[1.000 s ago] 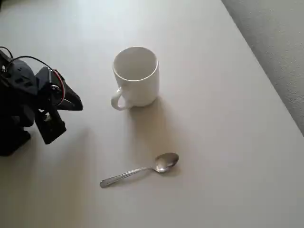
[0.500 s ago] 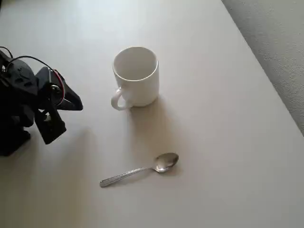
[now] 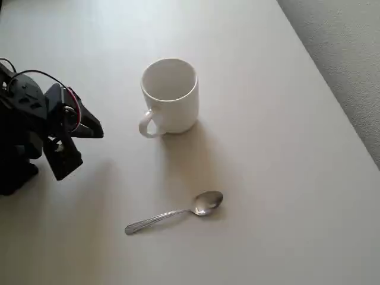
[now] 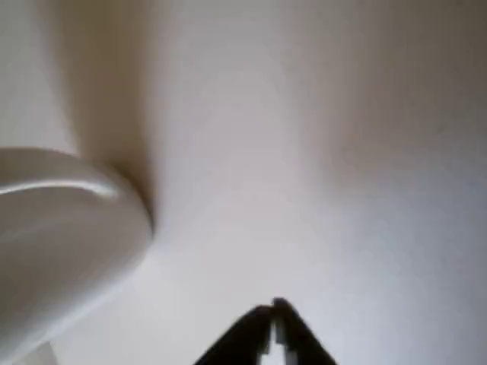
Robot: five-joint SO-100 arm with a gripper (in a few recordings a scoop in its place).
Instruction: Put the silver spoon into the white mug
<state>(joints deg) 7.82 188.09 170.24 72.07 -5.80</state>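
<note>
Pale table (image 3: 279, 178), white mug (image 3: 171, 95) standing upright, silver spoon (image 3: 175, 211) lying flat

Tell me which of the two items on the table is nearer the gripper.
The mug. In the overhead view it stands just right of the gripper, while the spoon lies farther off, toward the bottom edge.

Overhead view looks down at an angle; wrist view skims the table (image 3: 267, 178), both showing the white mug (image 3: 170, 95).
</note>
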